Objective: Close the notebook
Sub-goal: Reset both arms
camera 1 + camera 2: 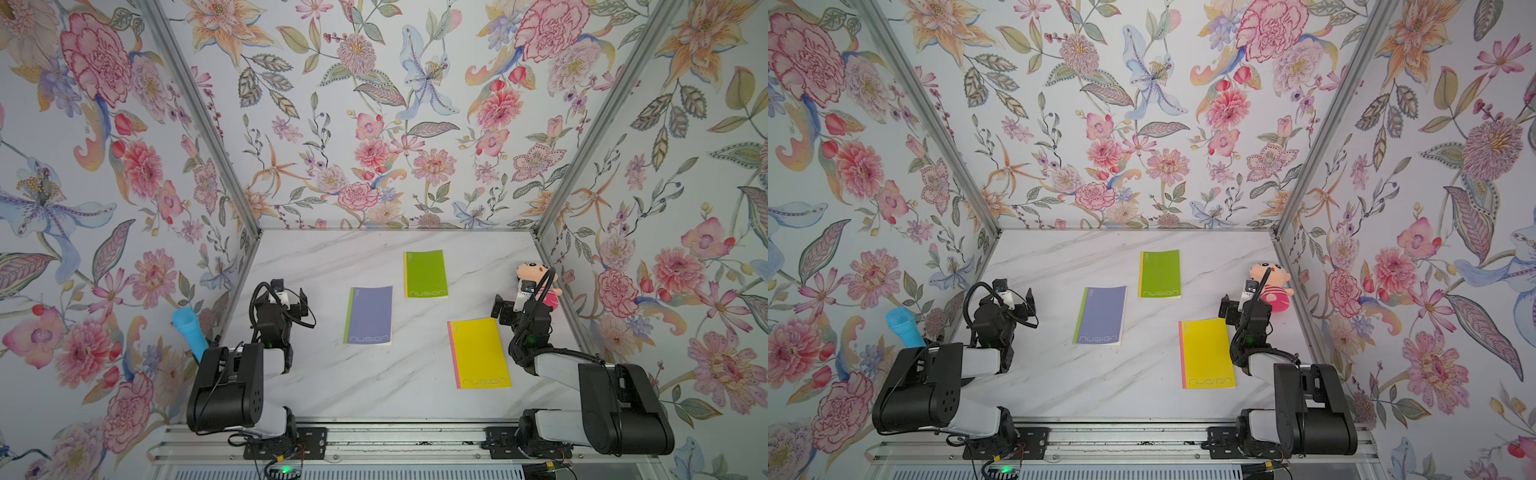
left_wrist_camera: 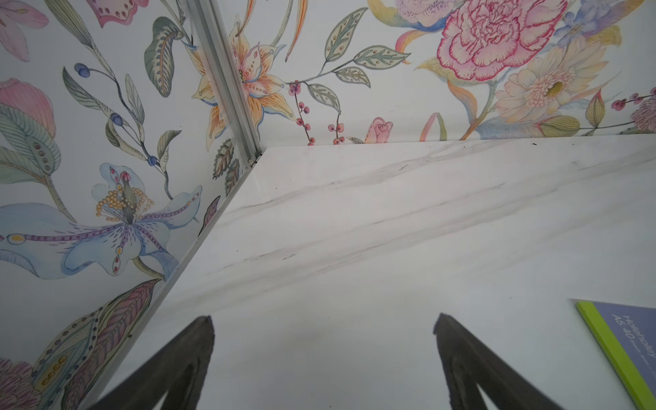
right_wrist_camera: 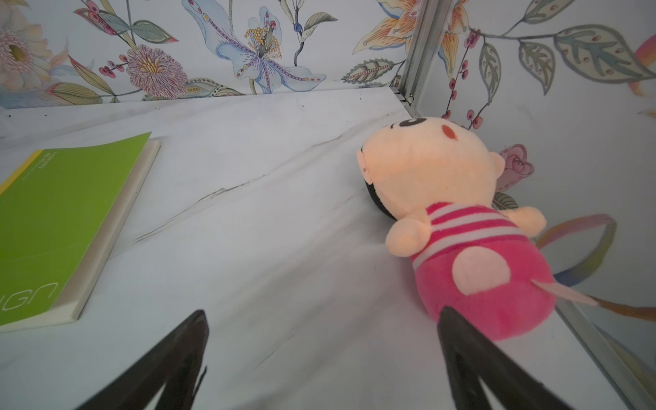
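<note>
**Workspace seen from above, with wrist-camera details.** A white marble-patterned tabletop (image 1: 316, 257) is enclosed by floral-papered walls.

At the far left, a light-blue ribbed tube (image 1: 189, 332) leans at the left wall; which side of the wall it lies on cannot be told. Next to it the left gripper (image 2: 323, 319) hovers over bare tabletop near the left wall, its two dark fingers spread wide apart with nothing between them.

Beside it, near the centre of the table, lies a purple notebook (image 1: 369, 315) with a lime-green spine strip. It is closed and flat, and its corner also shows in the left wrist view (image 2: 624, 340).

Farther back and slightly to the right lies a green notebook (image 1: 425, 274) with a yellow spine strip. It is closed, cover up, with its cream page block visible in the right wrist view (image 3: 60, 220).

Nearer the front lies a yellow notebook (image 1: 480, 353) with a pink spine strip, also closed and flat. The three notebooks lie apart from one another, and neither gripper touches any of them.

The right gripper (image 3: 323, 312) is poised just behind the yellow notebook, its fingers likewise wide apart and empty.

At the far right, against the right wall, lies a peach-and-pink plush doll (image 1: 536, 278) in a striped top. One fingertip overlaps its pink body in the right wrist view; contact cannot be told.
</note>
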{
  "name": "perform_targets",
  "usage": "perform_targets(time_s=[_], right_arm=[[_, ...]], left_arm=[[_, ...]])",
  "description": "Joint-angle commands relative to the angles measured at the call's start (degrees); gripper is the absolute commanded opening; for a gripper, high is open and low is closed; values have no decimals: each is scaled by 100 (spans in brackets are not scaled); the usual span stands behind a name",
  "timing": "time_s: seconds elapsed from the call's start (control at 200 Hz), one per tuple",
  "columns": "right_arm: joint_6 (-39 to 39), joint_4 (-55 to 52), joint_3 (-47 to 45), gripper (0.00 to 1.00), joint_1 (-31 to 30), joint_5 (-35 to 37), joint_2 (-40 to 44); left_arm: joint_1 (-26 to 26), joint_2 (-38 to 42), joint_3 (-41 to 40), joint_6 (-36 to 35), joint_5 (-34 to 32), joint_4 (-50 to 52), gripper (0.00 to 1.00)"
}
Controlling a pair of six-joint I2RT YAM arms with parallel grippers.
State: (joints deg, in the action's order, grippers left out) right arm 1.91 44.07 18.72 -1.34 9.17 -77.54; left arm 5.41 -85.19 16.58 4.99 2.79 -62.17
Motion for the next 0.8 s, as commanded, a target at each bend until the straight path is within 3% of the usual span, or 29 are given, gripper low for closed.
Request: perform_targets(time_s=[0.0,0.175,0.21,0.285,0.796], right_arm=[[-72,764,-86,100,29,-95,-152],[-211,2403,-556,100,-31,-124,-858],[-278,2329,-505,100,-85,-123,-919],[-428,1916,-190,100,-208,-77,-1096],[-277,1962,-222,100,-79,-141,-1102]], left_arm=[[-122,20,-169,-133,35,-876,100],[-415,-376,-538,-402,-306,-1899,100],[-417,-402,-611,-386,-318,-2163,100],[-421,-320,-482,-425,-278,-1691,100],[-439,-390,-546,-420,-319,-1937,100]])
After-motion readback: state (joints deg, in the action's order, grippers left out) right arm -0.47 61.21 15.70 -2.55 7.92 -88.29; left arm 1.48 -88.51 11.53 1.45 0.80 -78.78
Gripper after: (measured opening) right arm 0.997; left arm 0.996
